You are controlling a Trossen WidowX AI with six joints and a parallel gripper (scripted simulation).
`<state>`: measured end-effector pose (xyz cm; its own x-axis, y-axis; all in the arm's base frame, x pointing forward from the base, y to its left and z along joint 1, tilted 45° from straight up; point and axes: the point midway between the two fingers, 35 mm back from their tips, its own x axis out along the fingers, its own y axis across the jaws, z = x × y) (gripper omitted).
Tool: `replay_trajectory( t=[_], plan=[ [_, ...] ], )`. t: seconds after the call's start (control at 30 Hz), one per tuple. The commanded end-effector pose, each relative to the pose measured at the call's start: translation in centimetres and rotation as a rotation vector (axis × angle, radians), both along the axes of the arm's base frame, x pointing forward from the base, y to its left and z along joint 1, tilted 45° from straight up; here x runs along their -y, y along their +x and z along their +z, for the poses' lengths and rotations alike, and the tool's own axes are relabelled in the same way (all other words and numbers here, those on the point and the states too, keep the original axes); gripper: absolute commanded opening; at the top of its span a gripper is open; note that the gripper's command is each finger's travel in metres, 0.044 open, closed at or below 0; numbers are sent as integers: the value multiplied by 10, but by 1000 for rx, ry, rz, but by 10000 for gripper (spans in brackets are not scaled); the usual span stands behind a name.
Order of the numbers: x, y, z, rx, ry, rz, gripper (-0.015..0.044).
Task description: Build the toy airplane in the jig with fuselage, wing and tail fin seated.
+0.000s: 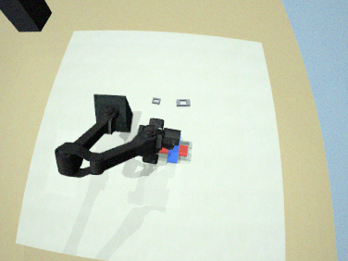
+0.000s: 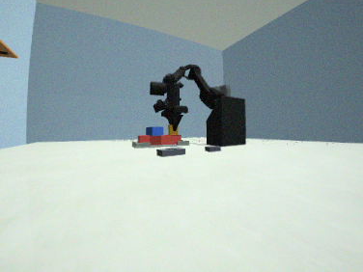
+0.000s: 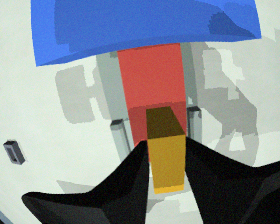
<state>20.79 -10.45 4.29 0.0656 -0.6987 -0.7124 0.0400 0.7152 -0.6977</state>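
The red fuselage lies level in the pale grey cradle. The blue wing lies across its top. The yellow tail fin stands upright at the fuselage's tail end, and its base appears to meet the red top in the exterior view. Its tab and socket are hidden. My gripper is slightly open, with its fingertips close on both sides of the fin. In the top view the arm hides the fin.
Two small dark grey holders with openings lie beside the cradle: a larger one and a smaller one. The wing stands close ahead of the fingers in the wrist view. The arm's base is off to one side.
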Motion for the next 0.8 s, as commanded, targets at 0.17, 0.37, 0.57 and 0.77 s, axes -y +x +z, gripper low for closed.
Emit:
replay_trajectory(
  t=[0.17, 0.37, 0.57, 0.77],
  plan=[
    [0, 0, 0, 1, 0, 0, 260],
    [0, 0, 0, 1, 0, 0, 260],
    [-44, 1, 39, -5, 12, 2, 260],
    [-68, -3, 62, -7, -1, 3, 260]
  ],
)
